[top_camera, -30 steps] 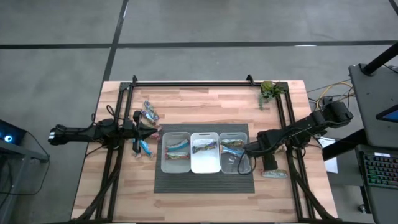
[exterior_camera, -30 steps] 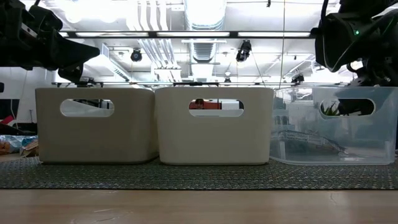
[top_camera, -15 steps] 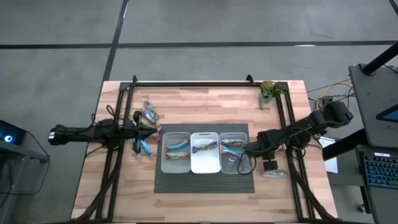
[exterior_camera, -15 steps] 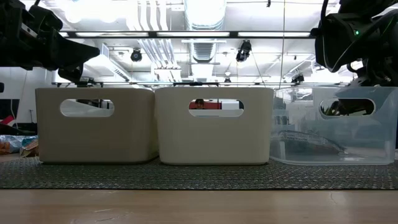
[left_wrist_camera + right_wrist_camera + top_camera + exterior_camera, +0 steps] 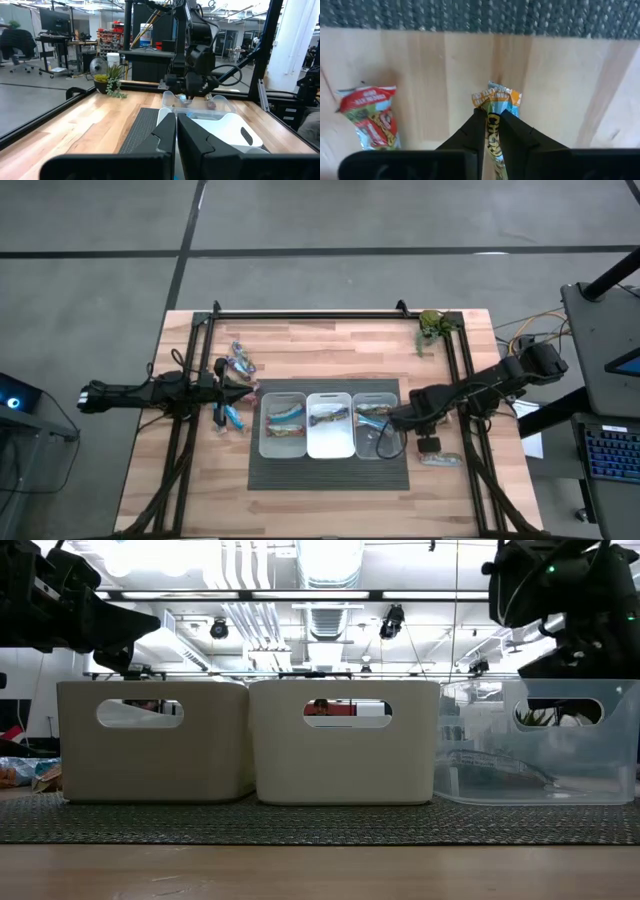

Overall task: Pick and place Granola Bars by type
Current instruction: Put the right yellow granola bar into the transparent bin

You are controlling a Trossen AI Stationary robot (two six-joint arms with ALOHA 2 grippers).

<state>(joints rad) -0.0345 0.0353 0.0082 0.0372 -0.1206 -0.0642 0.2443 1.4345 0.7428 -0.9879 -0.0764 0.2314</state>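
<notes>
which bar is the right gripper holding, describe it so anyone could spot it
Start at the three bins on the dark mat and go to the right gripper just off the mat's right side. The bar pinched there has a blue, orange and yellow wrapper, unlike the red-marked bar lying loose on the wood beside it.

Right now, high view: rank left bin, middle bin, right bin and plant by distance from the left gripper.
1. Left bin, right beside the left gripper.
2. Middle bin, centre of the row.
3. Right bin, right end of the row.
4. Plant, far right corner of the table.
</notes>
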